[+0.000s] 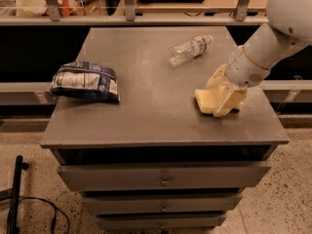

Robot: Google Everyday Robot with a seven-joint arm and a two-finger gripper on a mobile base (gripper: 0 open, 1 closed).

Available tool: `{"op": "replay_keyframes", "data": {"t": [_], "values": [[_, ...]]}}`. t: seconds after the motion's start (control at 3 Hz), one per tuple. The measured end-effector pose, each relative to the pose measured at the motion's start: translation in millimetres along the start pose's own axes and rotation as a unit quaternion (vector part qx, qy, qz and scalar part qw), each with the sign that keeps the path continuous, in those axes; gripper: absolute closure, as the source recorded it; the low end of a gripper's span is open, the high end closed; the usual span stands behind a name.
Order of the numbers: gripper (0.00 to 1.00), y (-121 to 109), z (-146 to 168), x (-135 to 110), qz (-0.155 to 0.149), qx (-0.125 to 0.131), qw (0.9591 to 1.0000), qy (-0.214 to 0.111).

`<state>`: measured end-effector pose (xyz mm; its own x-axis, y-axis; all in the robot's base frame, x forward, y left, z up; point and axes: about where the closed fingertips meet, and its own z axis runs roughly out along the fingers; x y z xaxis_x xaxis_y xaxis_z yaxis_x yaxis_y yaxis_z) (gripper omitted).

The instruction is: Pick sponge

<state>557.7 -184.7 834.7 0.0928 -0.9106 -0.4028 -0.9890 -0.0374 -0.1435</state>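
**As the gripper comes over it, one sponge lies at the right of the table**

Where the grey metal table top (146, 106) nears its right front corner, the pale yellow soft foam sponge (203, 100) lies flat on the surface. It is a plain block with rounded, wavy edges. Its colour is close to that of the robot's fingers, so the line between them is hard to trace. Only its left part shows clear of the robot.

The white-armed two-finger gripper (218, 99) reaches in from the right and sits low over the sponge's right side. Its two pale yellow blocky fingers (230, 100) stand apart, one toward the back and one toward the front, with the sponge between or under them. I cannot tell whether they touch the foam.

Counted, there is one sponge. There is one crumpled blue-and-white foil bag (85, 81), which lies on the table's left side, well apart from the sponge. There is one clear plastic bottle (190, 48), which lies on its side toward the back, near the robot's white arm (265, 43) but apart from it. Below the top, three grey drawers (163, 177) are stacked, each with a small knob.
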Motion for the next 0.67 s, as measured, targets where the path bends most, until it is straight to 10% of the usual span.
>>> {"op": "replay_keyframes", "data": {"t": [0.67], "values": [[0.87, -24, -25, -2, 0.029, 0.045, 0.9985, -0.015]]}}
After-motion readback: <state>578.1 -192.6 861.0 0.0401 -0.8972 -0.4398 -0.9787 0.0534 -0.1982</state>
